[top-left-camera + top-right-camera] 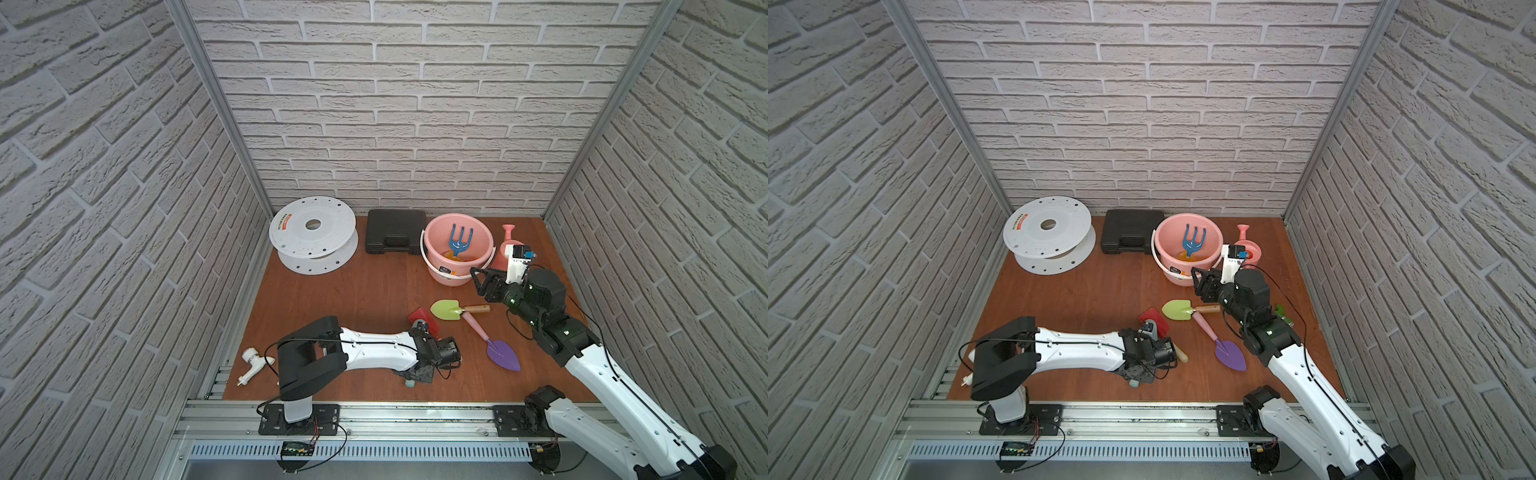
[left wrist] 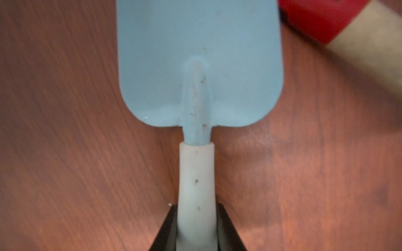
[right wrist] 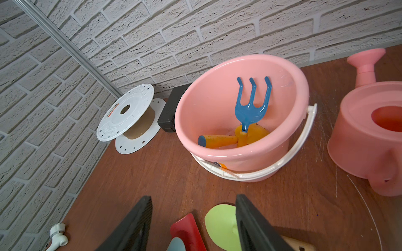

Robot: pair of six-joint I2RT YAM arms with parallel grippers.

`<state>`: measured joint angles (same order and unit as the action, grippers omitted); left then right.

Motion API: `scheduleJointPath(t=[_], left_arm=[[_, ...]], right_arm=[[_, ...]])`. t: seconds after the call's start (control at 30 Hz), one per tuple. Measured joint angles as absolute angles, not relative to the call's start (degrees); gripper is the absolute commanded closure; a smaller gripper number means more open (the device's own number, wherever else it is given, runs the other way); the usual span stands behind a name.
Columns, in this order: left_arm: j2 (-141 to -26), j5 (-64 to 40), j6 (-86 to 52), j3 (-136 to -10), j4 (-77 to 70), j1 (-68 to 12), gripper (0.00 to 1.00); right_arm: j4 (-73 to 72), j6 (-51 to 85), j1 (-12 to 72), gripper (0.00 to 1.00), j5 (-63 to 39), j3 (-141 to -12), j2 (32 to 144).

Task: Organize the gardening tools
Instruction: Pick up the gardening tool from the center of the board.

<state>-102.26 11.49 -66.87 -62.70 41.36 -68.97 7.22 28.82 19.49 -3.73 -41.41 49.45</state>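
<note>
Light-blue trowel (image 2: 200,65), leftmost tool, near front edge, right of the white spool (image 1: 313,232) whose orange label is too small to read. Pale handle pinched by left claw (image 2: 196,208), blade pointing straight away from it, toward the back. Red trowel (image 1: 424,318) just beside the blade. Pink bucket (image 1: 436,232), sticker unreadable: blue fork (image 1: 458,239) tines up, yellow scoop (image 3: 262,132) flat. Green trowel (image 1: 444,309) blade left, handle right. Right claw (image 3: 193,200) part open, empty. Purple trowel (image 1: 503,355) blade toward front. Watering can (image 3: 359,134) far right, spout to back wall.
</note>
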Motion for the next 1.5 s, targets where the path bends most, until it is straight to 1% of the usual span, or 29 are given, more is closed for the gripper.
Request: scheduleJointPath(t=[0.2,0.43,0.63,0.8,0.97,1.0,1.03,1.07,1.1,1.17,1.27,1.3,1.37,1.5], left_arm=[[-97.34,18.37,-61.73,-60.97,40.80,-69.01,1.00],[-90.08,25.80,-49.78,-56.16,35.27,-70.00,1.00],[-86.87,29.47,-42.17,-54.72,31.88,-70.04,1.00],[-84.03,31.33,-39.81,-53.69,30.83,-70.04,1.00],[-81.32,32.16,-38.65,-52.27,30.17,-70.04,1.00],[-80.86,32.12,-38.39,-51.86,29.93,-70.04,1.00],[-80.49,32.10,-38.06,-51.48,29.80,-70.04,1.00],[-80.14,31.97,-37.56,-51.05,29.52,-70.04,1.00],[-79.90,31.88,-37.26,-50.81,29.52,-70.04,1.00],[-79.64,31.59,-36.80,-50.65,29.47,-69.97,1.00],[-79.46,31.29,-36.01,-50.65,29.23,-69.73,1.00],[-79.42,31.07,-35.81,-50.61,29.28,-69.63,1.00],[-79.24,30.68,-35.57,-50.39,29.28,-69.32,1.00],[-78.50,29.54,-34.50,-49.80,28.60,-68.62,1.00]], right_arm=[[5.19,29.45,19.49,0.35,-9.91,-41.54,54.59],[5.32,29.91,20.75,0.35,-19.46,-44.88,64.18],[5.96,29.12,24.53,0.39,-24.05,-49.01,70.54],[7.01,28.58,25.43,0.43,-25.41,-49.56,73.32],[7.07,28.05,25.61,0.51,-26.17,-48.29,73.38],[6.96,28.08,25.67,0.55,-26.65,-47.86,73.38],[6.68,28.03,25.71,0.58,-27.11,-47.42,73.38],[6.50,28.01,25.78,0.64,-27.73,-46.96,73.38],[6.26,27.97,25.82,0.67,-28.40,-46.52,73.38],[6.20,27.90,26.09,0.79,-29.65,-46.06,73.41],[5.76,27.73,26.44,0.88,-31.00,-45.95,73.41],[5.39,27.46,26.46,0.89,-31.57,-45.95,73.41],[4.95,27.11,26.46,0.96,-32.49,-45.95,73.38],[4.93,26.52,26.48,0.97,-33.01,-45.93,72.90]])
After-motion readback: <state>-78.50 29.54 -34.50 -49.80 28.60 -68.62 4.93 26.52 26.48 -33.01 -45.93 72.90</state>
